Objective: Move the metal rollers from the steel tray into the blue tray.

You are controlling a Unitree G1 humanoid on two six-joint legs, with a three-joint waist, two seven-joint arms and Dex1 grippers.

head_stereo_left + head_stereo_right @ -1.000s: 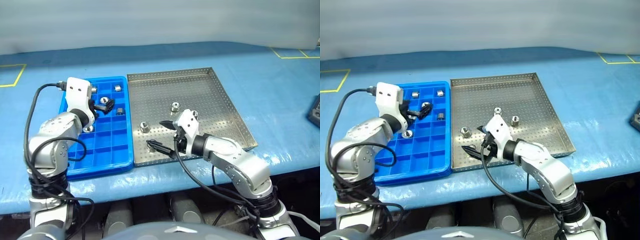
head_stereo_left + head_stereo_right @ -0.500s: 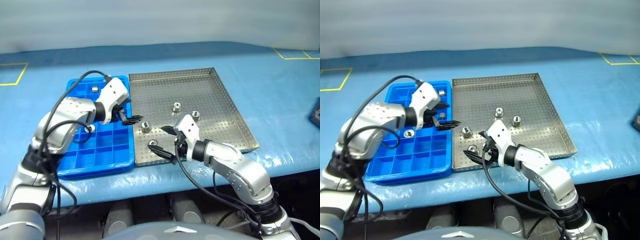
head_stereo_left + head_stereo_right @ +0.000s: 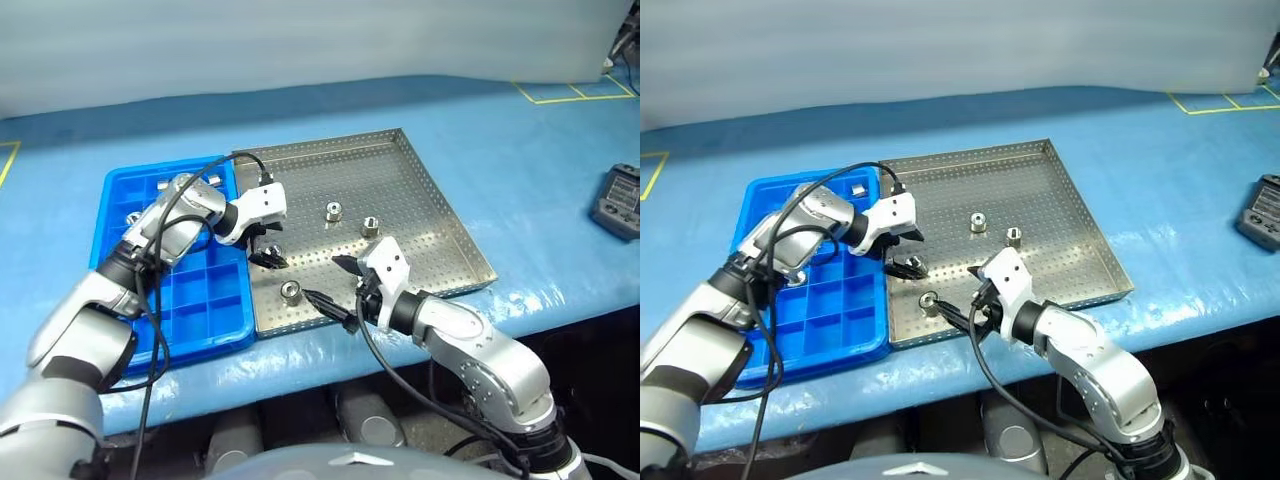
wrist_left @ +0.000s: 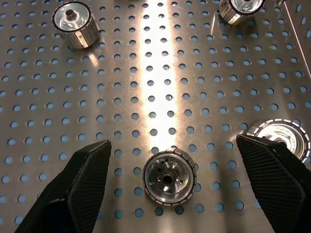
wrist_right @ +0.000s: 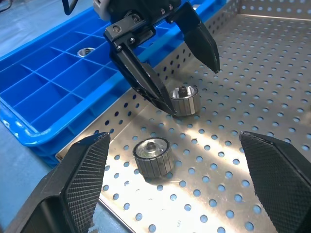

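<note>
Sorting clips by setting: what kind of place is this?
Likely a robot test bench: a table under a blue cover with yellow tape marks, bearing a blue tray and a steel tray.

The left arm (image 3: 170, 225) is covering several blue tray (image 3: 190, 300) compartments (their contents are hidden). A grey device (image 3: 620, 203) is lying on the table at the far right, too small to identify.

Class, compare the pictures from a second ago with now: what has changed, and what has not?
The left tool swung from over the blue tray across to the steel tray, now open around a roller. The right tool stayed open near the front roller.
</note>
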